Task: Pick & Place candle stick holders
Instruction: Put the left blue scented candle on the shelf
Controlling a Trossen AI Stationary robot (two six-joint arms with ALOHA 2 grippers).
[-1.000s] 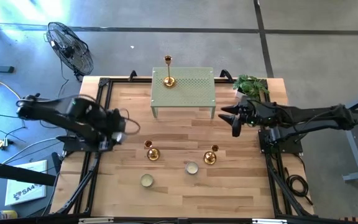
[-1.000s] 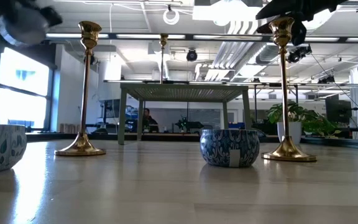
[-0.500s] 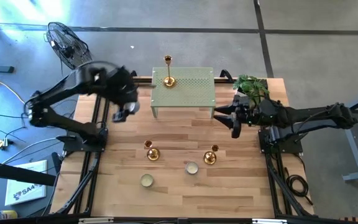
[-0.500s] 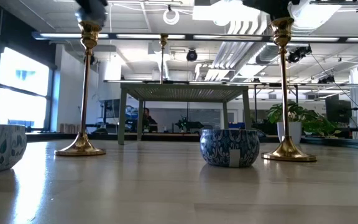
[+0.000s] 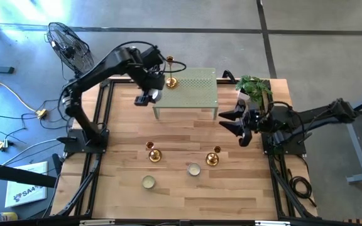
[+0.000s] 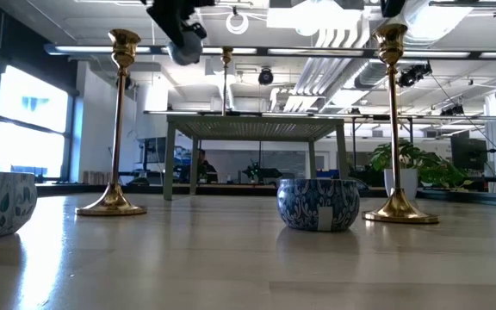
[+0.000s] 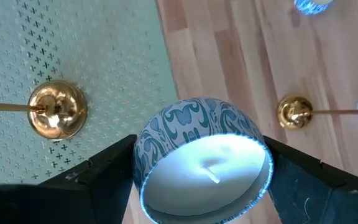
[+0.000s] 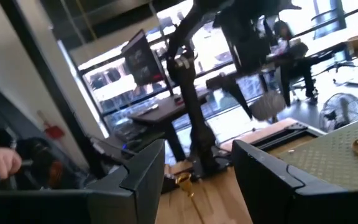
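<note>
Three gold candle stick holders stand upright on their round bases. One (image 5: 170,80) is on the green perforated stand (image 5: 193,94); the other two (image 5: 153,154) (image 5: 213,157) are on the wooden table. My left gripper (image 5: 147,96) hangs over the stand's left end, shut on a blue patterned candle tin (image 7: 201,162). It also shows high up in the low view (image 6: 183,43). My right gripper (image 5: 241,125) waits open near the table's right edge, and its wrist view (image 8: 197,174) shows nothing between its fingers. My left gripper pinches the candle tin's round side wall (image 7: 143,149) between its two fingers (image 7: 98,177), one on each opposite side. The fingers slant steeply down from above. The tin is lifted clear, with its open top and white wax facing up toward the wrist.
Two more candle tins (image 5: 194,169) (image 5: 148,182) sit near the table's front. A potted plant (image 5: 254,86) stands at the far right corner. A fan (image 5: 71,47) stands on the floor beyond the far left corner.
My left gripper has swung from the table's left edge up and toward the far edge. It carried the candle tin across to the left end of the green stand and rolled as it went. My right gripper has tipped upward a little.
</note>
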